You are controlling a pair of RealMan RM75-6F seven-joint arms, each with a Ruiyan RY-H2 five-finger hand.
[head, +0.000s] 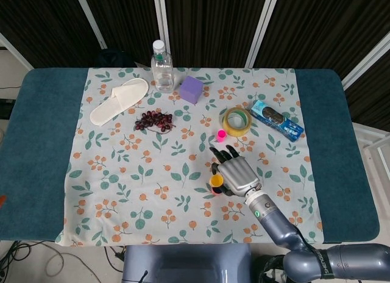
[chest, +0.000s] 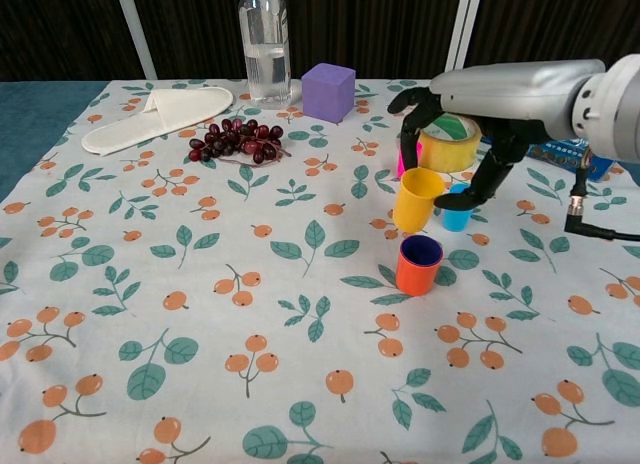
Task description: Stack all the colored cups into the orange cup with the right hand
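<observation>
Yellow plastic cup (chest: 417, 198) hangs in the air, pinched between thumb and fingers of the right hand (chest: 470, 149), just above and behind the orange plastic cup (chest: 418, 265), which stands on the leaf-printed cloth of the desk (chest: 150, 284) with a dark blue cup already nested inside. The yellow cup looks slightly tilted. The likely trouble: lowered off-centre or still tilted, its rim could catch the orange cup's edge and tip the stack, or it could slip from so light a pinch. The light blue cup (chest: 458, 208) and pink cup (head: 221, 135) wait close behind, near the roll of yellow tape (chest: 447, 142), within reach of a stray knuckle. No left hand shows in either view.
</observation>
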